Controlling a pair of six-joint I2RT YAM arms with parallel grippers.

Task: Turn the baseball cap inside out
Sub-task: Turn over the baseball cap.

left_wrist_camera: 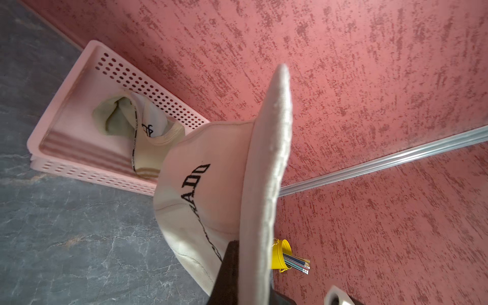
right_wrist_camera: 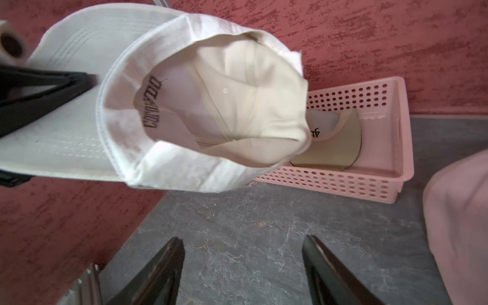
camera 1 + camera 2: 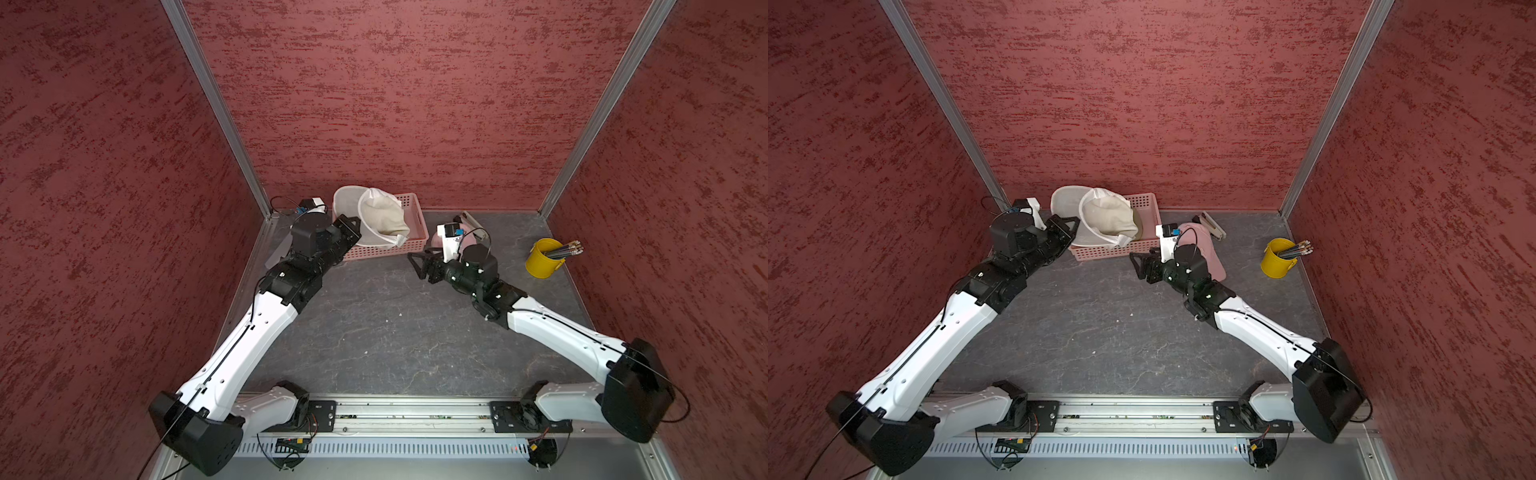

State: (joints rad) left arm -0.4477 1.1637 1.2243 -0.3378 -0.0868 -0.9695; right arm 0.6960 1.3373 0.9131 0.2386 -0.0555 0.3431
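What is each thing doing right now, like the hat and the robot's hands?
Baseball cap: held up by its brim, crown still right side out.
Left gripper: jaws shut on the cap's brim.
Right gripper: jaws open, empty.
Pink basket: on the table, holding another cap.
Yellow cup: upright, holding pencils.
Pink cap: lying on the table.

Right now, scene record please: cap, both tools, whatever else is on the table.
cap: white, raised by its brim near the basket, crown still right side out
left tool: shut on cap brim
right tool: open, empty, well above the table, facing the cap
basket: pink, at the table's back edge, second cap inside
pink cap: on table, right of basket
cup: yellow, with pencils, right side of table
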